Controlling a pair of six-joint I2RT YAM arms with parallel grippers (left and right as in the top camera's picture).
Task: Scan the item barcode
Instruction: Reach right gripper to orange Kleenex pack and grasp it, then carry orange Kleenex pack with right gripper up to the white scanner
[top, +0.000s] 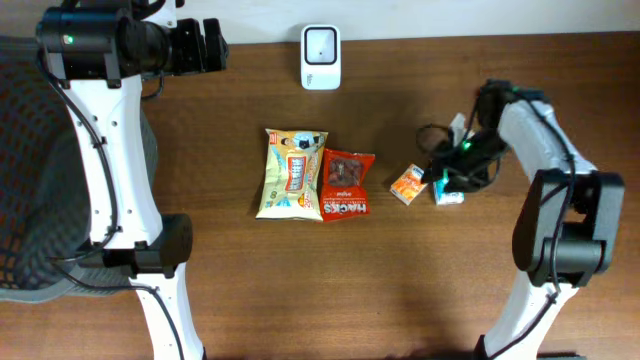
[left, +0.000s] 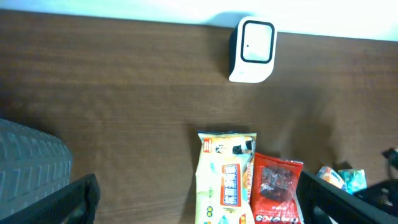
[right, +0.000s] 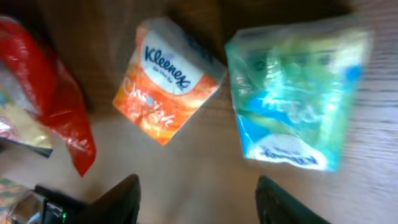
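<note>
The white barcode scanner (top: 320, 55) stands at the table's far edge, and the left wrist view shows it too (left: 252, 50). An orange Kleenex pack (top: 408, 184) and a teal tissue pack (top: 449, 192) lie side by side at the right. My right gripper (top: 447, 172) hovers just above them, open. In the right wrist view its fingers (right: 115, 202) stand apart with only bare table between them. There the Kleenex pack (right: 168, 78) and the teal pack (right: 295, 99) lie ahead of the fingertips. My left gripper (top: 215, 45) is open, high at the far left.
A yellow snack bag (top: 292, 172) and a red snack bag (top: 346, 184) lie touching at mid-table, left of the tissue packs. A grey plastic basket stands on the table's left side. A dark cable (top: 432, 135) runs by the right arm.
</note>
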